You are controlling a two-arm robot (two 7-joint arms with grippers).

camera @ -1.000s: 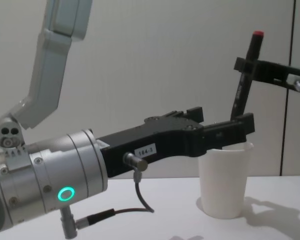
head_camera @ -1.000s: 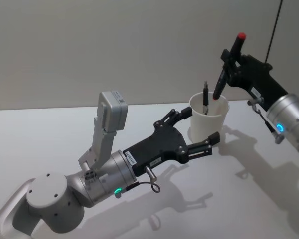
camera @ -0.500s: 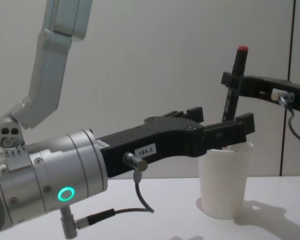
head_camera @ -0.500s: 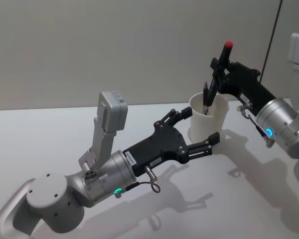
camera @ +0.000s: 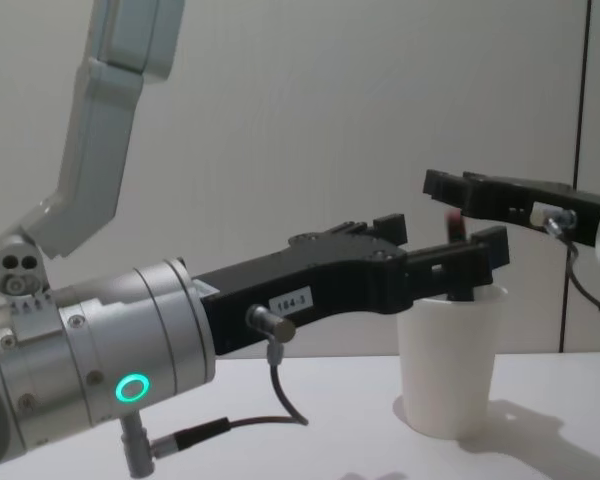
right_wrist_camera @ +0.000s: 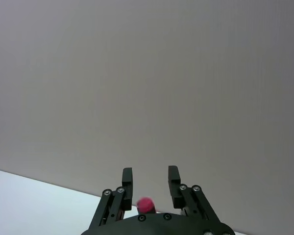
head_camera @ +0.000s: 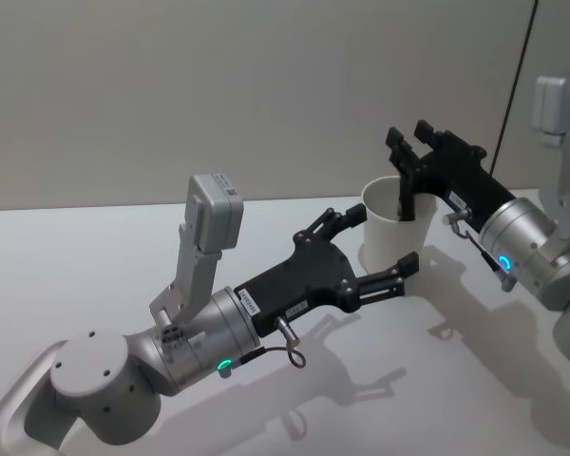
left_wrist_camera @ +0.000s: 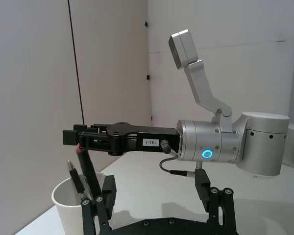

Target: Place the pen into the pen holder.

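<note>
The pen holder (head_camera: 397,231), a white paper cup, stands on the table at the back right. A black pen (left_wrist_camera: 89,171) with a red cap (right_wrist_camera: 146,204) leans inside it, next to a second dark pen (left_wrist_camera: 74,175). My right gripper (head_camera: 410,135) hovers open just above the cup's rim, its fingers apart on either side of the pen's cap without gripping it. My left gripper (head_camera: 372,242) is held open well above the table, beside the cup on its near left side, and holds nothing.
The white table (head_camera: 95,247) runs back to a plain grey wall. My left arm (head_camera: 209,323) stretches across the middle toward the cup. A thin black seam runs down the wall at the far right.
My right gripper came down and leftward over the cup with the pen, then opened. The pen has dropped into the cup. The left arm has stayed still.
</note>
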